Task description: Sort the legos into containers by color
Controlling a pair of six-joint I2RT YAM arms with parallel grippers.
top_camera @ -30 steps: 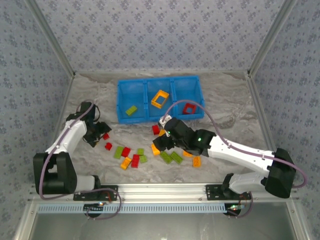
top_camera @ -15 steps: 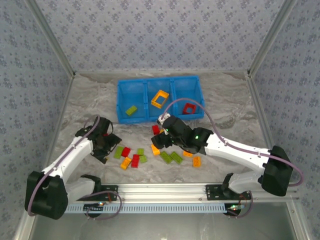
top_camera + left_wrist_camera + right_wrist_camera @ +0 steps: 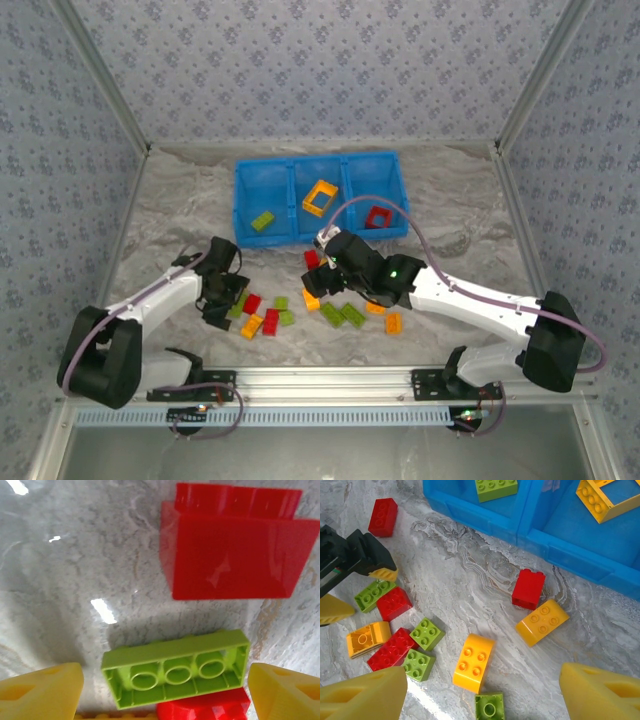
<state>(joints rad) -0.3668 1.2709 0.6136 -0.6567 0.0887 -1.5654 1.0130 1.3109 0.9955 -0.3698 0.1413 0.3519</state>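
Note:
The blue bin [image 3: 241, 205] has three compartments: a green brick [image 3: 263, 221] lies in the left one, an orange frame [image 3: 320, 197] in the middle, a red frame [image 3: 378, 216] in the right. Loose legos [image 3: 268, 314] are scattered in front of it. My left gripper [image 3: 226, 298] is low and open, its yellow fingertips on either side of a lime green brick [image 3: 175, 670] lying upside down; they do not touch it. My right gripper [image 3: 480, 695] hovers open above an orange brick [image 3: 472, 662], nothing held.
A large red brick [image 3: 235, 550] lies just beyond the green one, and another red brick [image 3: 205, 707] touches its near side. A red brick [image 3: 528, 588] and an orange brick [image 3: 542, 622] sit close to the bin's front wall [image 3: 485, 517]. Metal frame posts stand at both sides.
My left arm has moved a little to the right, to the edge of the brick pile, and its jaws have widened. My right gripper has barely moved.

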